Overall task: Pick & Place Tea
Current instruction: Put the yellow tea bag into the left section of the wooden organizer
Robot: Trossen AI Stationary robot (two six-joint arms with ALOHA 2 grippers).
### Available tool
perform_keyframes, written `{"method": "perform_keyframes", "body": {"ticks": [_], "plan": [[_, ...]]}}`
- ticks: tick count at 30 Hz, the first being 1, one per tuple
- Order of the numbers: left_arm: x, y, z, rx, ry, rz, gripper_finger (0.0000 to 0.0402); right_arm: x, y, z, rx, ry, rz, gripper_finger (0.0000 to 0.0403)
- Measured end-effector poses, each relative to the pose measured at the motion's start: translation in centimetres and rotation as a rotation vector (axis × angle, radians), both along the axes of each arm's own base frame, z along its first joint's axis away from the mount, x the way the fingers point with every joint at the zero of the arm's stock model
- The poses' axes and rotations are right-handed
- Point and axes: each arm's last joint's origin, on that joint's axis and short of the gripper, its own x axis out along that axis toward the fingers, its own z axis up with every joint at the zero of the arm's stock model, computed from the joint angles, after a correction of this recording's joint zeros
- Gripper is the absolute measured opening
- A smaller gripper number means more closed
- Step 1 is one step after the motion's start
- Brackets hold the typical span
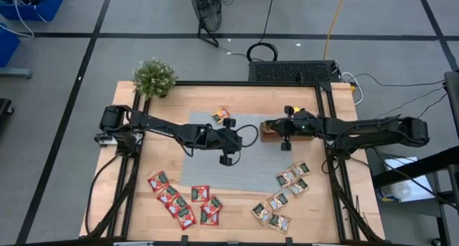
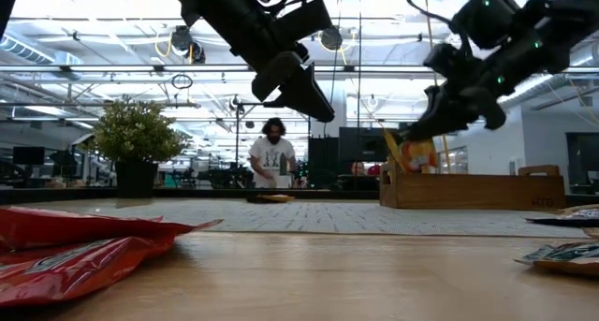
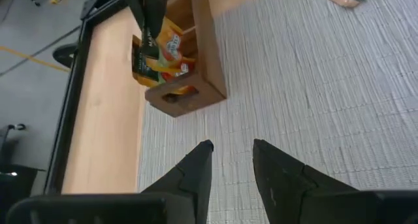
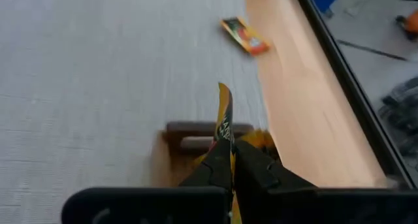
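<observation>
Right now one orange-yellow sachet point(image 4: 224, 116) stands on edge, pinched between the clenched fingers of the right gripper point(image 4: 230, 160), directly above the wooden tray point(image 1: 271, 130) at the mat's point(image 1: 208, 171) right edge. Its long axis runs upright, flat face in line with the fingers, and the tray slot lies just below it, with other yellow sachets point(image 3: 171, 51) already standing inside. So the coming move looks like a short descent straight down into that slot; the sachet needs to stay upright and parallel to the dividers or it may catch on a wall. Another orange sachet point(image 1: 220, 115) lies flat at the mat's far edge, near the left gripper point(image 3: 232, 152), which hovers over the mat's middle with fingers parted and nothing between them. By my judgement the left arm is the nearer one for that piece. Red sachets point(image 1: 183, 201) lie scattered on the table's near left, tan ones point(image 1: 283, 196) on the near right, well apart from both grippers.
</observation>
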Motion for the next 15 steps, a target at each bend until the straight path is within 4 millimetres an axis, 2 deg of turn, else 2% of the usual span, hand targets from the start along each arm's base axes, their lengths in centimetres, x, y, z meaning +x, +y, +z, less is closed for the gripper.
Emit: {"method": "perform_keyframes", "body": {"ticks": [6, 15], "plan": [[0.0, 0.0, 0.0, -0.001, 0.001, 0.003, 0.0118, -0.7, -0.4, -1.4, -0.033, -0.149, -0.022, 0.0000], [0.0, 0.1, 0.0, 0.006, -0.004, 0.011, 0.0118, -2.6, -0.1, -4.1, 0.008, -0.196, -0.060, 0.0000]]}}
